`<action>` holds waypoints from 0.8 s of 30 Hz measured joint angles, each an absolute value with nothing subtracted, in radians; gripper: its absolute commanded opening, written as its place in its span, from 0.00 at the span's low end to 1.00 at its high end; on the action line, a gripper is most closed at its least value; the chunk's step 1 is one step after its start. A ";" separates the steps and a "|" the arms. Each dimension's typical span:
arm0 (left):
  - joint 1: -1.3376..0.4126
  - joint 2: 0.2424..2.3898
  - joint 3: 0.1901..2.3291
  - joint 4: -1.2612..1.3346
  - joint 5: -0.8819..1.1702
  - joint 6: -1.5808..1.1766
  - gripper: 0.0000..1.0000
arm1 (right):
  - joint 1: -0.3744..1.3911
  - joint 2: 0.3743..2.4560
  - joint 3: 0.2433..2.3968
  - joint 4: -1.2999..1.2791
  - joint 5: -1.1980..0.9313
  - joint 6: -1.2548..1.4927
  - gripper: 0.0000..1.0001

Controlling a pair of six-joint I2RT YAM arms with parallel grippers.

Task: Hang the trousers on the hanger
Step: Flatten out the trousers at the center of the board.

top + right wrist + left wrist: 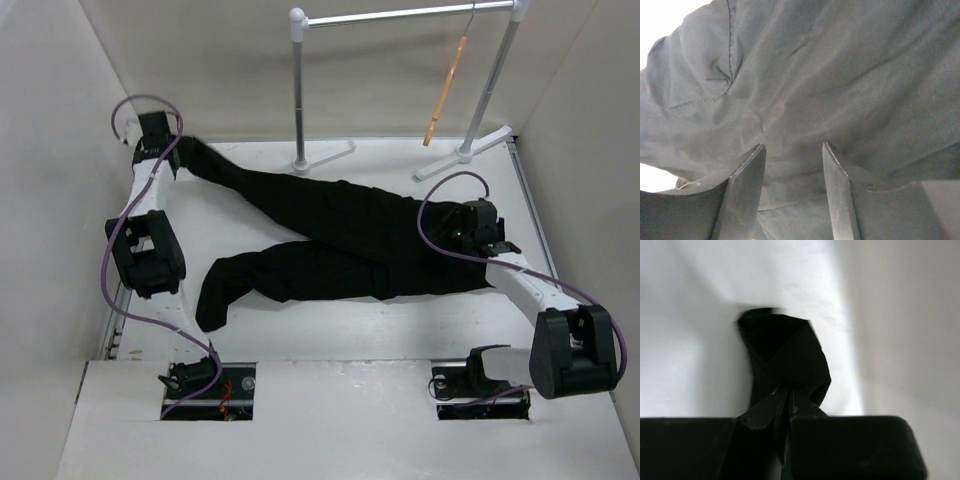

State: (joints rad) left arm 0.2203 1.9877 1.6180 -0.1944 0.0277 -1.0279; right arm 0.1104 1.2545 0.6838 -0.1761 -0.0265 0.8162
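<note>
The black trousers (340, 235) lie spread across the table, legs pointing left, waist at the right. My left gripper (172, 143) is at the far left back corner, shut on the end of the upper trouser leg (785, 360). My right gripper (462, 228) is over the waist end, open, its fingers (840, 185) just above the fabric (815, 85). The tan wooden hanger (446, 90) hangs edge-on from the silver rack at the back right.
The silver metal rack (400, 14) stands at the back, its feet (325, 158) on the table just behind the trousers. White walls enclose the left, back and right sides. The lower trouser leg end (210, 295) lies near the left arm.
</note>
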 measured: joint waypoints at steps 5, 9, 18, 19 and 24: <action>0.127 1.801 1.702 -0.172 0.036 -0.980 0.00 | 0.098 1.272 0.695 -0.152 -0.035 0.818 0.61; 0.143 1.548 1.470 -0.063 0.007 -0.932 0.01 | 0.084 1.272 0.694 -0.148 -0.037 0.830 0.61; 0.460 1.792 1.058 0.105 0.017 -1.005 0.37 | 0.071 1.261 0.657 -0.150 -0.058 0.839 0.63; 0.471 1.826 1.046 0.088 0.025 -1.011 0.44 | 0.071 1.258 0.654 -0.151 -0.060 0.839 0.63; 0.484 1.719 1.032 0.098 0.043 -1.039 0.51 | 0.071 1.250 0.653 -0.151 -0.064 0.839 0.61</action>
